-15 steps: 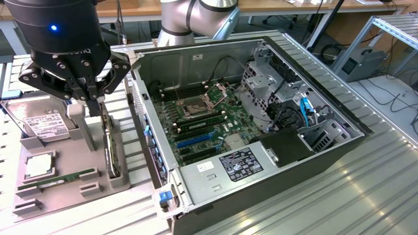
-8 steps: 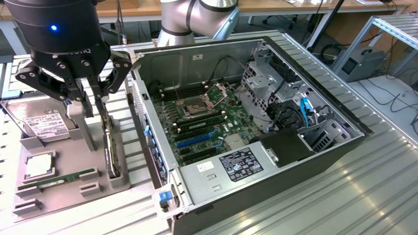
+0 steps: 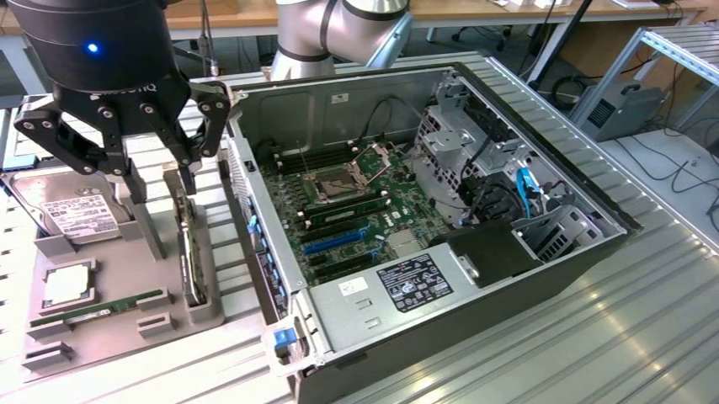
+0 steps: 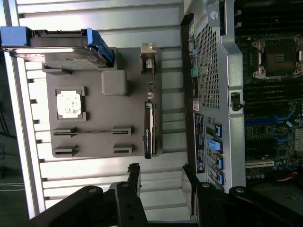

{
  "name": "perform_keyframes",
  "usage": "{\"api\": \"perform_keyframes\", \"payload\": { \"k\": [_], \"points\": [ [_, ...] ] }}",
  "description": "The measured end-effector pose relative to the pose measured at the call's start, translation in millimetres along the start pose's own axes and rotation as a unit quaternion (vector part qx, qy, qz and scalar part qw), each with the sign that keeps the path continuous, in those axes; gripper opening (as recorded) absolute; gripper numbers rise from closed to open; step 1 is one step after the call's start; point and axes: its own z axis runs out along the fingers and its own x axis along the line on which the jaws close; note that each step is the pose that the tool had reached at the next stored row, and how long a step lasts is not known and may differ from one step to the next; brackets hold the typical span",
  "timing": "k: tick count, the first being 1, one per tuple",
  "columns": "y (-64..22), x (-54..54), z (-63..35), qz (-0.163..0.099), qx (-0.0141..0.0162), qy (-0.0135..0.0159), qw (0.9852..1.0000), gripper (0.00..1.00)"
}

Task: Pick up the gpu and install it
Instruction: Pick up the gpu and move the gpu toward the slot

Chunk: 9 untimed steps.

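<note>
The gpu (image 3: 192,248) is a thin dark card standing on edge in a slot of the grey holder tray (image 3: 113,278), on the exterior view's left beside the open computer case (image 3: 450,252). In the wrist view the gpu (image 4: 149,125) shows edge-on with its silver bracket (image 4: 148,54) at one end. My black gripper (image 3: 160,187) hangs over the tray near the card's end without the bracket. Its fingers are open and hold nothing. In the wrist view the gripper (image 4: 161,178) is apart from the card, short of its end.
The tray also carries a hard drive (image 3: 77,217), a CPU chip (image 3: 67,284) and a green RAM stick (image 3: 96,310). The motherboard (image 3: 337,202) lies exposed inside the case, with a drive cage (image 3: 455,156) and a silver power supply (image 3: 506,252). Everything rests on a ribbed metal table (image 3: 584,337).
</note>
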Motion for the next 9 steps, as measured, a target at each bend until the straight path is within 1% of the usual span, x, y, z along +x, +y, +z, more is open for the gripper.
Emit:
{"api": "perform_keyframes", "payload": {
  "k": [9],
  "points": [
    [0.1,0.1,1.6,0.0,0.0,0.0,1.0,0.48]
  ]
}}
